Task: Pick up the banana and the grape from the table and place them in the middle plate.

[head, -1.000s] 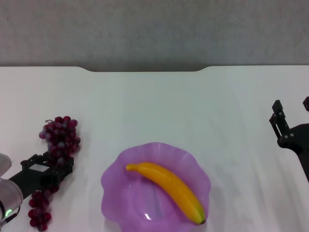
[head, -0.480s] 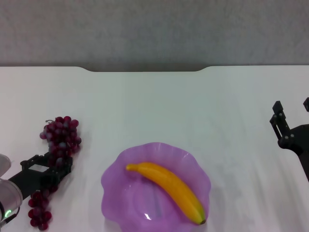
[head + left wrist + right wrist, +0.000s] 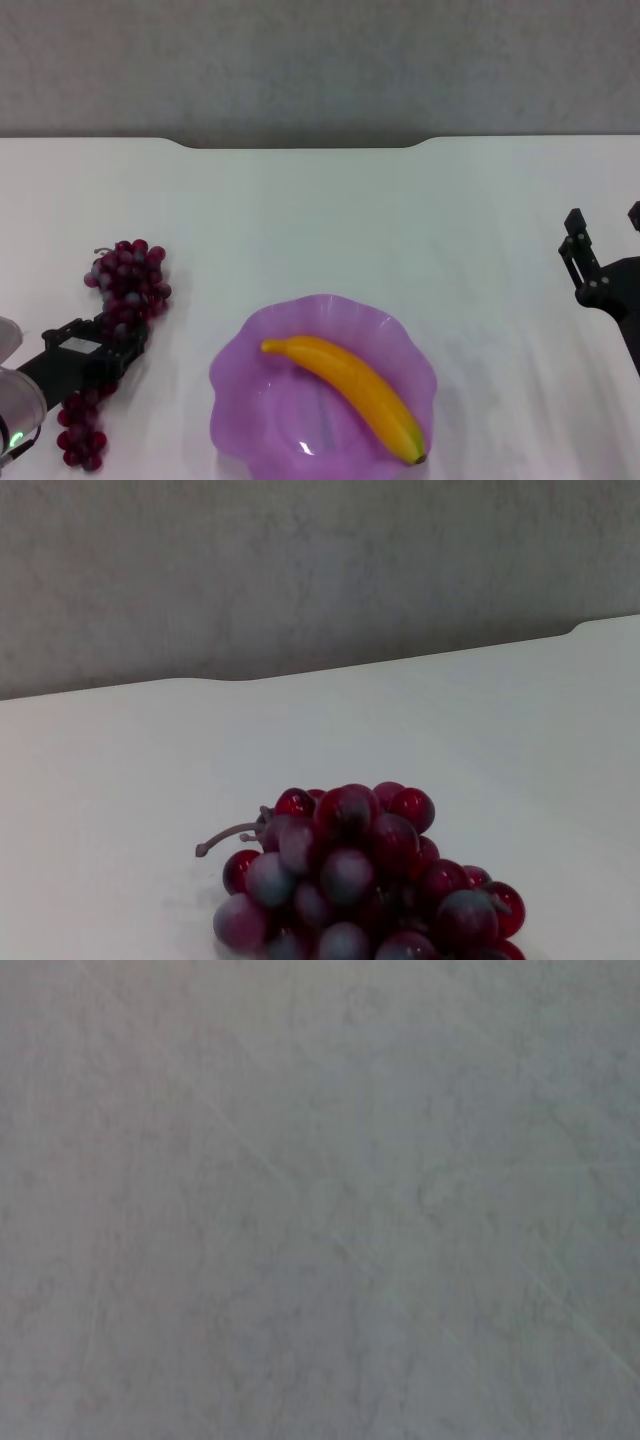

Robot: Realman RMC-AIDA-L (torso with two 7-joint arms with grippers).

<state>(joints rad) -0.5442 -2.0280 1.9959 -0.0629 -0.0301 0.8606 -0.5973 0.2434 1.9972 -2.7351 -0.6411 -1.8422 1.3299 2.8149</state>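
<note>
The grape [image 3: 128, 283] lies on the white table [image 3: 330, 220] at the left, a long dark red bunch. My left gripper [image 3: 100, 348] sits across the middle of the bunch and hides that part; the lower grapes show below it. In the left wrist view the top of the grape [image 3: 350, 880] and its stem fill the near foreground. The banana [image 3: 345, 382] lies slantwise in the purple middle plate [image 3: 240, 370], dark tip toward the near right. My right gripper [image 3: 604, 225] is open and empty, held above the table at the far right.
The table's far edge has a notch [image 3: 300, 145], with a grey wall behind it. The right wrist view shows only a plain grey surface [image 3: 320, 1200].
My left gripper has closed somewhat over the grape bunch. The bunch's top has nudged a little right and its lower end has drawn up. The right arm has not moved.
</note>
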